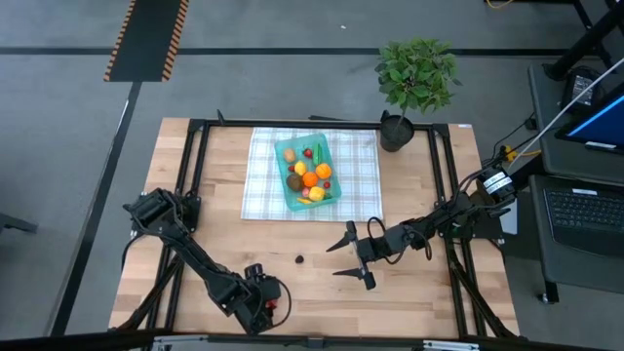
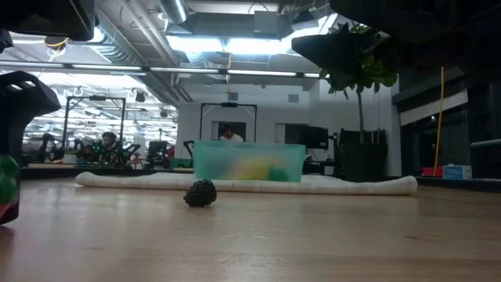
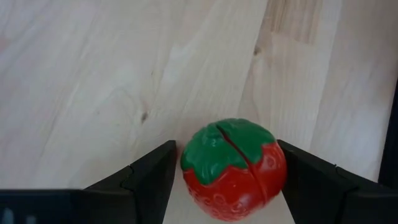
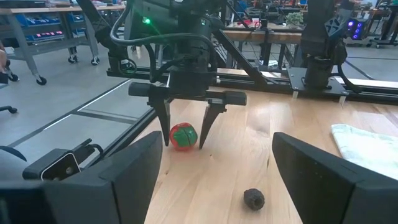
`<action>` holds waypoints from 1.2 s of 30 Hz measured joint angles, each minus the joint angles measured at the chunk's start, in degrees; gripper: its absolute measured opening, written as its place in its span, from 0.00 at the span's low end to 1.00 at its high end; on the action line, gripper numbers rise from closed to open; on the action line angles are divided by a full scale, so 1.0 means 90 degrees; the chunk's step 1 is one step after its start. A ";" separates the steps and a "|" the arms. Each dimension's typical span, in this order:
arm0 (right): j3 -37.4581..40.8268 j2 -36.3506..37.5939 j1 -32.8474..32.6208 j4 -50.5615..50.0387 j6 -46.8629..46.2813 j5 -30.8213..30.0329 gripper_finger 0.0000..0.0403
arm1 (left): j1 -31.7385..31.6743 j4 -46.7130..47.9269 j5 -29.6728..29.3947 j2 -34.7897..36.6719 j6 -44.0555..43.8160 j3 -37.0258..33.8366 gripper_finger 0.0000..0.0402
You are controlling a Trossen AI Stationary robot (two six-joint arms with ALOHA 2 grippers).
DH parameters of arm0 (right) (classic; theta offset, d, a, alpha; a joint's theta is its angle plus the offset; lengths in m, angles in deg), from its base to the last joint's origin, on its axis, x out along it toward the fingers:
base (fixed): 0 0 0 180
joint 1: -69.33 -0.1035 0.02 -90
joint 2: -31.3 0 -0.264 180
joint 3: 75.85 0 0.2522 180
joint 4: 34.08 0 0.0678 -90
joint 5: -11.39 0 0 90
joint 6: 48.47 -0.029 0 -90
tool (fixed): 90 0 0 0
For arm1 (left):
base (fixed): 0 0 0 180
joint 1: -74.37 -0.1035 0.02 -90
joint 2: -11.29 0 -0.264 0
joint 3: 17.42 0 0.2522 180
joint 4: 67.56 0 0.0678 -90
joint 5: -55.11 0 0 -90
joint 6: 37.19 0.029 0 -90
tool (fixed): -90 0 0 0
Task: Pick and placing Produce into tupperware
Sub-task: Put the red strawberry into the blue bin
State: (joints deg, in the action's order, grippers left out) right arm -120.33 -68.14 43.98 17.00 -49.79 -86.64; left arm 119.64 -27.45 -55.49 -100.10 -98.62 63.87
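- Left pincer (image 4: 186, 138) sits at 7 o'clock on the light wooden counter (image 1: 409, 292), near the front edge. Its dark fingers (image 3: 146, 180) straddle a red plastic toy strawberry with a green leaf cap (image 3: 233, 168). Jaws stand wide, a gap on each side, not clamped; berry sits on the wood.
- Step in hand, as I read it: pre-grasp on the strawberry. Next move calls for closing on it, lifting, then carrying toward 12 o'clock.
- Target: shallow translucent teal plastic container (image 1: 309, 172) at 12 o'clock on a white-green checked cloth (image 1: 361, 185), already holding orange, yellow and green toy produce.
- Right pincer (image 1: 353, 257) hovers just right of centre, roughly 4 o'clock, jaws spread wide, empty.
- Small dark knobbly toy berry (image 2: 200, 193) lies loose at counter centre, between the two pincers; likely the right arm's pick.
- Leafy green potted plant (image 1: 414, 83) at 1 o'clock, not part of the job.
- No readable labels or writing anywhere.
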 joint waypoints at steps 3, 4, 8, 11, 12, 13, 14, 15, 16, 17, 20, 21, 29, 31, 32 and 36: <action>0.0000 0.0000 -0.0001 0.0000 0.0002 0.0000 0.76 | 0.0000 0.0002 0.0004 0.0000 -0.0135 -0.0002 0.62; 0.0000 0.0000 -0.0001 0.0000 0.0000 0.0000 0.76 | -0.0002 0.0006 0.0013 0.0000 -0.0142 -0.0002 0.61; 0.0000 0.0000 -0.0001 0.0000 0.0000 0.0002 0.76 | -0.0002 0.0034 0.0013 0.0003 -0.0153 -0.0007 0.50; 0.0000 0.0000 -0.0001 0.0000 -0.0006 0.0002 0.76 | 0.0000 -0.0005 0.0034 0.0011 -0.0135 -0.0007 0.42; 0.0000 0.0000 -0.0001 0.0000 -0.0006 0.0000 0.76 | 0.0000 -0.0005 0.0034 0.0012 -0.0131 -0.0007 0.42; 0.0000 0.0000 -0.0001 0.0000 -0.0008 0.0001 0.76 | 0.0000 -0.0005 0.0042 0.0012 -0.0130 -0.0007 0.42; 0.0000 0.0000 -0.0001 0.0000 -0.0010 0.0000 0.76 | 0.0000 -0.0005 0.0051 0.0012 -0.0127 -0.0007 0.42; 0.0000 0.0000 -0.0001 0.0000 -0.0010 0.0000 0.76 | 0.0000 -0.0005 0.0059 0.0012 -0.0126 -0.0007 0.42; 0.0000 0.0000 -0.0001 0.0000 -0.0010 0.0000 0.76 | 0.0000 -0.0005 0.0066 0.0012 -0.0126 -0.0007 0.42; 0.0000 0.0000 -0.0001 0.0000 -0.0012 0.0000 0.76 | 0.0000 -0.0005 0.0070 0.0012 -0.0124 -0.0007 0.42; 0.0000 0.0000 -0.0001 0.0000 -0.0012 0.0001 0.76 | 0.0000 -0.0005 0.0073 0.0012 -0.0113 -0.0007 0.42; 0.0000 0.0000 -0.0001 0.0000 -0.0012 0.0001 0.76 | 0.0000 -0.0004 0.0073 0.0017 -0.0110 -0.0007 0.42; 0.0000 0.0000 -0.0001 0.0000 -0.0015 0.0002 0.76 | 0.0005 0.0046 0.0148 0.0476 0.0270 -0.0029 0.42; 0.0000 0.0000 -0.0001 0.0000 -0.0015 0.0002 0.76 | 0.0002 0.0121 0.0102 0.0703 0.0426 -0.0027 0.42; 0.0000 0.0000 -0.0001 0.0002 -0.0015 0.0002 0.76 | 0.0004 0.0193 0.0038 0.0821 0.0513 -0.0027 0.42; 0.0000 0.0000 -0.0006 0.0007 -0.0010 0.0002 0.76 | 0.0020 0.0553 -0.0439 0.1357 0.0846 -0.0021 0.42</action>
State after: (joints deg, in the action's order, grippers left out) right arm -120.33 -68.14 43.93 17.07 -49.88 -86.62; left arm 119.82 -22.48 -59.45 -87.89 -91.01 63.69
